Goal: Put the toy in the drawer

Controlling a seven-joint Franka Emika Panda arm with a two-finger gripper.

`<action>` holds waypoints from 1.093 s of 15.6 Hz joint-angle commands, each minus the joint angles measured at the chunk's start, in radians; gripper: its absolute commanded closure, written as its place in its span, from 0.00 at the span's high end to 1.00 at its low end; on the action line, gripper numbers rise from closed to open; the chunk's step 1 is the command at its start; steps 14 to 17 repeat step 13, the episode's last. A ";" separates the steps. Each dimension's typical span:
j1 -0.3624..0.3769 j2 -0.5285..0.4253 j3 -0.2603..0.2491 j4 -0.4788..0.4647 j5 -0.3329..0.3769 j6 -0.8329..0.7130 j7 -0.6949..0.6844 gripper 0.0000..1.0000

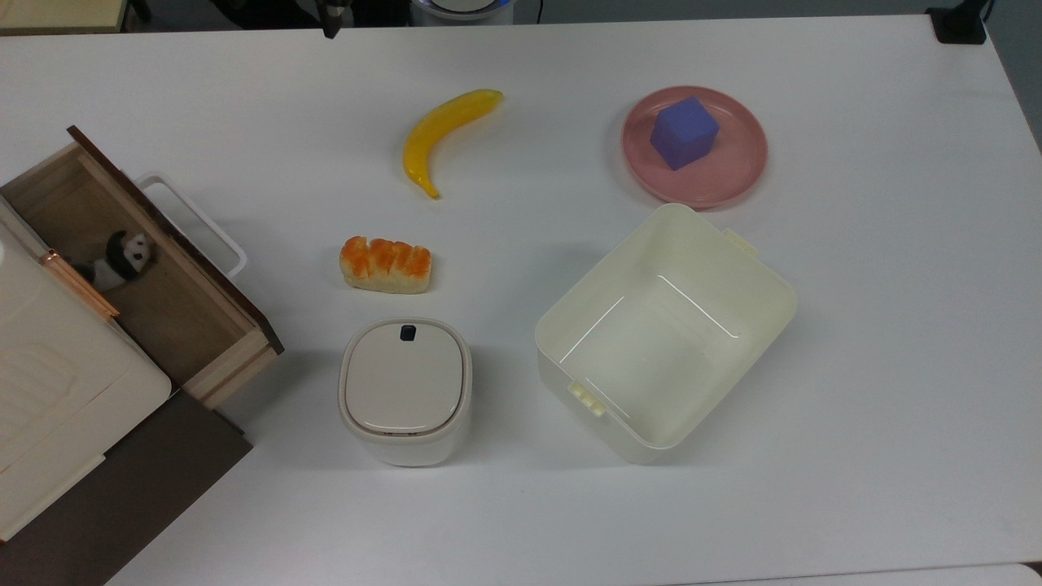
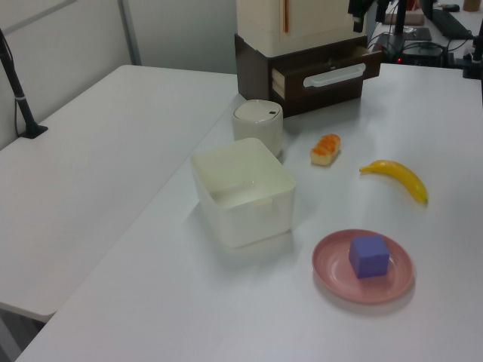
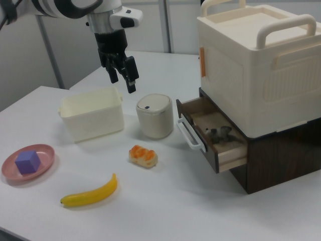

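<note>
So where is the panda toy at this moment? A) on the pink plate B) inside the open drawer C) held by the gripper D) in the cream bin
B: the panda toy lies on the floor of the open drawer, while the gripper hangs empty above the table.

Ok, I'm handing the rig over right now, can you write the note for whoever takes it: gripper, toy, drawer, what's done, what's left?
Gripper: open, empty, raised above the table, well clear of the drawer.
Toy: the panda lies inside the open drawer, toward the back, near the cabinet.
Drawer: pulled out, white loop handle free.
Done: toy is in the drawer.
Left: nothing for the placement itself; the drawer is not shut, should that be wanted.
Untouched: banana.
</note>
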 commanded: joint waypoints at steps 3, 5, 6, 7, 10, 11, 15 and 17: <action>0.036 -0.035 -0.010 -0.036 0.008 -0.015 0.009 1.00; 0.039 -0.033 -0.011 -0.033 0.005 -0.015 0.004 1.00; 0.038 -0.033 -0.011 -0.033 0.005 -0.015 0.001 1.00; 0.038 -0.033 -0.013 -0.033 0.004 -0.013 0.000 1.00; 0.035 -0.030 -0.019 -0.033 0.005 -0.010 -0.058 1.00; 0.035 -0.032 -0.021 -0.032 0.007 -0.012 -0.069 1.00; 0.035 -0.033 -0.022 -0.032 0.007 -0.016 -0.080 1.00; 0.035 -0.033 -0.022 -0.032 0.007 -0.016 -0.080 1.00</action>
